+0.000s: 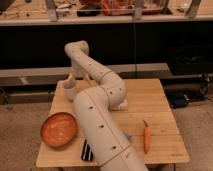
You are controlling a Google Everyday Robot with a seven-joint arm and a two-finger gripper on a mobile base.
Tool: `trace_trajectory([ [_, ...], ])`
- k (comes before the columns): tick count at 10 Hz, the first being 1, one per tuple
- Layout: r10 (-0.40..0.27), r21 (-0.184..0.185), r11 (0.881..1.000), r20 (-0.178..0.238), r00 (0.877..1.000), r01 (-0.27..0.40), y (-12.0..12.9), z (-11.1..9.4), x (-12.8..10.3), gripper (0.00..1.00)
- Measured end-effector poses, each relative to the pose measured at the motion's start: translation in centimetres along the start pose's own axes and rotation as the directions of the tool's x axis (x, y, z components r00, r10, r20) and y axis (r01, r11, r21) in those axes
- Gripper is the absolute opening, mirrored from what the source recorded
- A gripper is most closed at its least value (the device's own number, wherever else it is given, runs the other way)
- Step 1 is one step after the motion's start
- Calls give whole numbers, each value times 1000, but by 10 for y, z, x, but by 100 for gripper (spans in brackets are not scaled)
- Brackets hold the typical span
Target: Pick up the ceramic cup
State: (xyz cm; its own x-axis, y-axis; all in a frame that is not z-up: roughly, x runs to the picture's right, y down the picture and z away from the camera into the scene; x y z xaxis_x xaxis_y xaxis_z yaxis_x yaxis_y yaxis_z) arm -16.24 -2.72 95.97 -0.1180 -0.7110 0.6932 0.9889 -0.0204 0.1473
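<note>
1. Gripper (pixel 76 79): you have it over the table's (pixel 155 97) far left corner, fingers apart, clamped on nothing.
2. Cup (pixel 68 90): cream-white and upright, just under the gripper. You cannot tell whether a finger touches its rim, and its contents are hidden.
3. Bowl (pixel 59 129): wide and orange, well apart from the gripper, nearer the camera. You see only its bare orange inside.
4. Carrot (pixel 147 138): lies loose on the table, in no container, far to the gripper's right.
5. Dark object (pixel 86 150): just beside the bowl, partly behind the arm.
</note>
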Motion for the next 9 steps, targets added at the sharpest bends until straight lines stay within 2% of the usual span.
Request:
trace_trajectory([
  [9, -14, -8, 1000, 1, 1000, 14, 0, 4, 0, 80],
])
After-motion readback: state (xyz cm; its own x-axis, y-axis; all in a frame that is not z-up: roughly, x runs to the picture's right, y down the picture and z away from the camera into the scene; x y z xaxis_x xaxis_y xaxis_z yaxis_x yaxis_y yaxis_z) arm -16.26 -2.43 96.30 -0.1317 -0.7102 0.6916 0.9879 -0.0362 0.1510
